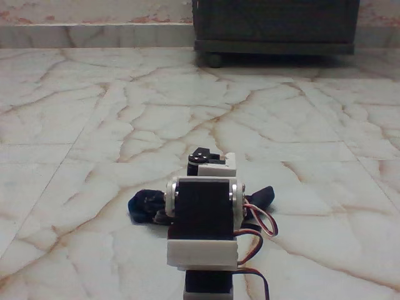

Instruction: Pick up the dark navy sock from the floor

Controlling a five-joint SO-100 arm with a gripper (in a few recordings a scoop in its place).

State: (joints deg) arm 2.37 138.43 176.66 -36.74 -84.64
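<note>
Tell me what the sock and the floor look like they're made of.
The dark navy sock looks like soft knit fabric, matte: it lies crumpled and limp beside the arm. The floor looks like polished marble tile, going by its gloss, brown-orange veins and thin grout lines.

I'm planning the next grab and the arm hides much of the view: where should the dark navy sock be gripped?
Probably at the bunched left end of the dark navy sock, coming down from above. It lies flat on the floor, and the arm covers its middle, so that raised fold looks like the easiest pinch.
</note>
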